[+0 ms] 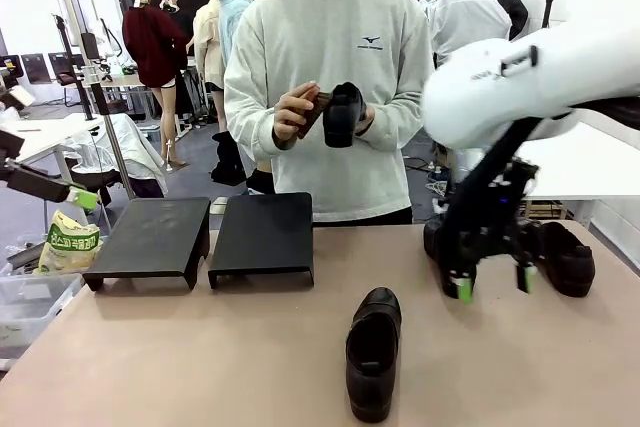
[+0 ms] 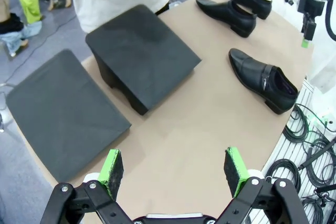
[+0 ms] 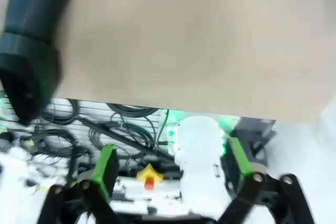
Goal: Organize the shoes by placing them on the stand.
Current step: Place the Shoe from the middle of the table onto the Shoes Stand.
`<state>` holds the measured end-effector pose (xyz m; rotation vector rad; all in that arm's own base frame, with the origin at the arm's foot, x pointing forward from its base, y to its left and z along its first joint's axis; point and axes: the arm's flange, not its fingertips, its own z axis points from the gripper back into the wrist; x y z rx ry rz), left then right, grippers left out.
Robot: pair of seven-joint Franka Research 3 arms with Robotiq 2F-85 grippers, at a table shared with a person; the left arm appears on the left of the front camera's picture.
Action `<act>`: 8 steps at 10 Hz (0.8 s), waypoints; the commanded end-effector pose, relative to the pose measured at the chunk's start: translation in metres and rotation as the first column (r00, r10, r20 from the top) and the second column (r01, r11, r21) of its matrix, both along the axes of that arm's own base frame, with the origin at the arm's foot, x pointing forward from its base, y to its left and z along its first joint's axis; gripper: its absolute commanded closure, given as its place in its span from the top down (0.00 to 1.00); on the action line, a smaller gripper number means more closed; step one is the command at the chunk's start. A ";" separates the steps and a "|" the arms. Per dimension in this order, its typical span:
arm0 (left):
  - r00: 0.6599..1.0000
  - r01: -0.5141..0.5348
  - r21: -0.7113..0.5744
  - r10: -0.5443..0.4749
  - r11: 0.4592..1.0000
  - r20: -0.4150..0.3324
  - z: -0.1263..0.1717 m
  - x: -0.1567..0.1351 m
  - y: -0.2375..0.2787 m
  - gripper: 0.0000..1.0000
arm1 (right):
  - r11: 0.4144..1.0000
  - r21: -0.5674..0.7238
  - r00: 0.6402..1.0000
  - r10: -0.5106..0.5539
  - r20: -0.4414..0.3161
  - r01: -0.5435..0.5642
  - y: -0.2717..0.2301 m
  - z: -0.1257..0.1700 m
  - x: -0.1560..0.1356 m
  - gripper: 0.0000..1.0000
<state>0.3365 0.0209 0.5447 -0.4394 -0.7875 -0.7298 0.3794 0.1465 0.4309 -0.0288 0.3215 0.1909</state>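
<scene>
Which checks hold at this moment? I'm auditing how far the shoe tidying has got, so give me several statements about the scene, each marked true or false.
1. The person holds one shoe in both hands. True.
2. The right gripper is shut on a shoe. False: its jaws stand open and grip nothing.
3. The middle shoe rests on a stand. False: it lies on the table, nearer the robot than the stands.
4. Neither of the black stands carries a shoe. True.
5. The left gripper is open. True.
</scene>
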 end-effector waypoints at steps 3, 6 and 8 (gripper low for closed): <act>0.997 -0.063 0.182 0.071 0.981 -0.040 0.004 -0.067 -0.127 1.00 | 0.971 0.195 0.990 -0.143 0.009 0.139 -0.064 -0.024 -0.001 1.00; 0.967 0.067 0.393 0.038 0.917 -0.253 0.000 -0.088 -0.198 1.00 | 0.943 0.272 0.979 -0.201 0.010 0.191 -0.082 -0.036 0.003 1.00; 0.976 -0.002 0.349 0.079 0.937 -0.205 -0.003 -0.073 -0.200 1.00 | 0.955 0.220 0.980 -0.200 -0.011 0.198 -0.084 -0.026 0.006 1.00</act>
